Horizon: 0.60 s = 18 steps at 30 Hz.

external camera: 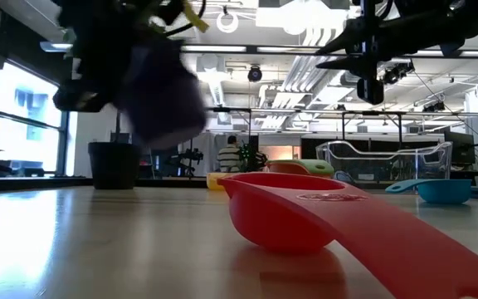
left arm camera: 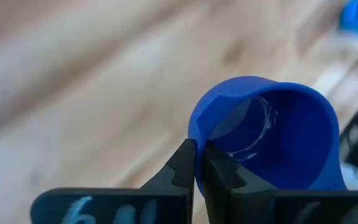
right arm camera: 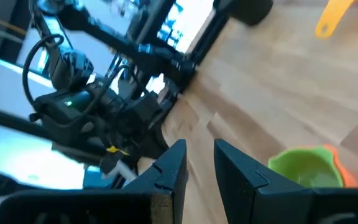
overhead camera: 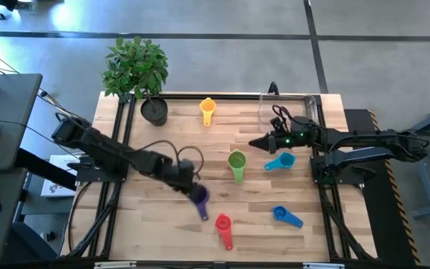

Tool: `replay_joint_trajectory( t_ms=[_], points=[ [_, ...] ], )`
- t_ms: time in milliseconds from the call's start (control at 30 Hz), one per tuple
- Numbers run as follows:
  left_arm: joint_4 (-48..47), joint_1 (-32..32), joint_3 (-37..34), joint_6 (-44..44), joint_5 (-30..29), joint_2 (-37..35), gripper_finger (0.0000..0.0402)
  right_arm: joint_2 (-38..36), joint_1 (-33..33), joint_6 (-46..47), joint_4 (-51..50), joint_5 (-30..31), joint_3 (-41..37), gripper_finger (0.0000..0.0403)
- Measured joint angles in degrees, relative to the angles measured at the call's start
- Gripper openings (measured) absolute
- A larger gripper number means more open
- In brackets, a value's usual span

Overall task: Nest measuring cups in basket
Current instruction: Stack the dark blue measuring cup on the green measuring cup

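Nearest edge of the worktop (overhead camera: 155, 232): red cup (overhead camera: 223, 224) lies flat, handle toward the near edge. Blue cup (overhead camera: 281, 214) lies to its right, handle pointing right and near, well apart from red.

Left pincer (overhead camera: 192, 188) is just left of and behind the red cup. Its two fingers (left arm camera: 188, 168) are pinched closed on the wall of the purple cup (overhead camera: 200, 197); in the left wrist view that cup reads blue, so the colour call rests on the high view. In the low view the purple cup hangs clear above the worktop, bowl tilted.

Mid worktop: green cup (overhead camera: 236, 161) sits with an orange cup (right arm camera: 340, 165) under it, only an orange rim showing in the right wrist view. Light blue cup (overhead camera: 279, 162) lies just right of green, apart from it.

Right pincer (overhead camera: 256, 143) hovers above the worktop between the green cup and the basket, holding nothing, fingers parted with a narrow gap.

Far side: yellow cup (overhead camera: 207, 109) lies near the far edge, handle toward the near side. Basket (overhead camera: 316, 108) stands at the far right corner; contents hard to judge through the clear walls. Plant pot (overhead camera: 154, 111) stands at the far left.
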Motion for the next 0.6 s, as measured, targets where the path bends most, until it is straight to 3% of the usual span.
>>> replay_joint_trajectory(
  t_ms=[333, 600],
  points=[
    [0.8, 11.0, 8.4, 9.5, -5.9, 0.1, 0.0004, 0.0, 0.0, -3.8, 7.7, 8.5, 0.0, 0.0073],
    [1.8, 17.1, 12.3, 16.3, -7.2, 0.1, 0.0004, 0.0, 0.0, -12.9, 21.7, 16.5, 0.0, 0.0073]
  ],
)
